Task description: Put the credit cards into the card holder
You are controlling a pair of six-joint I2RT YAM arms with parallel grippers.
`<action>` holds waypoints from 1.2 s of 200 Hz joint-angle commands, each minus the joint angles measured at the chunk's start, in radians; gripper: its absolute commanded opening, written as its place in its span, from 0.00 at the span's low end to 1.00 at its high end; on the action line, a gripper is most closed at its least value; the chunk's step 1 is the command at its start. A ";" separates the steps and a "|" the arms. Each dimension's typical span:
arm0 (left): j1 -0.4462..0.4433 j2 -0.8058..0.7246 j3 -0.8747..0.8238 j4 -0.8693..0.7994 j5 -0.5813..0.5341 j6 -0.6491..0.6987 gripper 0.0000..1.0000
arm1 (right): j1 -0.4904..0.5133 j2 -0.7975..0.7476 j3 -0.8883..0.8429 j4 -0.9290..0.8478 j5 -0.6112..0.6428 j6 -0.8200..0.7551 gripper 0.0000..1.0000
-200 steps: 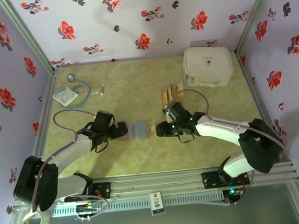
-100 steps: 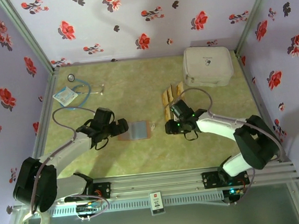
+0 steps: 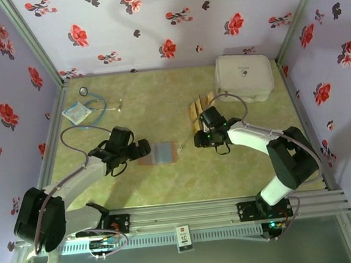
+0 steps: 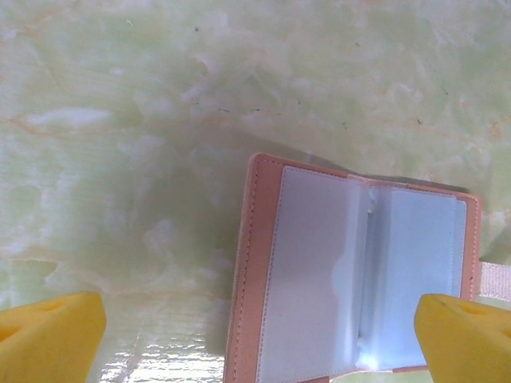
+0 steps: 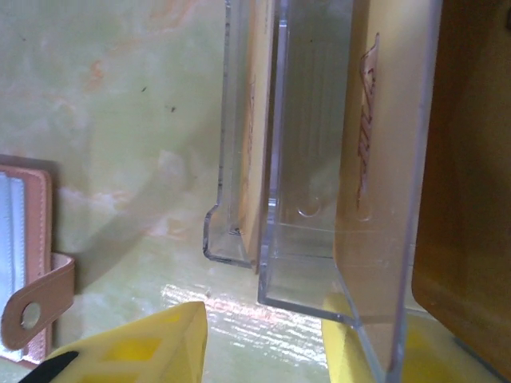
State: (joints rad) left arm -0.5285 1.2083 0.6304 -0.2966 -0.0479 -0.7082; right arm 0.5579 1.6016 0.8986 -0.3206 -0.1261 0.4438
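Here, the card holder is laid open on the table, clear sleeves up. The left gripper is set just beside it, jaws spread wide. The credit cards are stood on edge in a clear rack further back. The right gripper is placed at the rack's near end, jaws apart. If the jaws are closed here, the rack wall may be pinched along with a card. The rack could then be dragged or tipped and the cards spilled.
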 commanded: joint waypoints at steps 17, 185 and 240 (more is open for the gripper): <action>-0.008 -0.011 0.011 -0.014 0.008 -0.014 1.00 | -0.021 0.032 0.082 -0.054 -0.020 -0.051 0.40; -0.005 0.034 0.058 -0.030 -0.008 0.034 1.00 | 0.030 0.147 0.550 -0.500 0.166 -0.126 0.31; -0.005 0.036 0.051 -0.021 -0.008 0.034 1.00 | 0.085 0.291 0.669 -0.588 0.312 -0.162 0.30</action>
State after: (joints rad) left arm -0.5285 1.2400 0.6617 -0.3229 -0.0486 -0.6960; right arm 0.6277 1.8465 1.5154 -0.8288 0.0776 0.3145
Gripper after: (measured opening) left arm 0.997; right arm 0.302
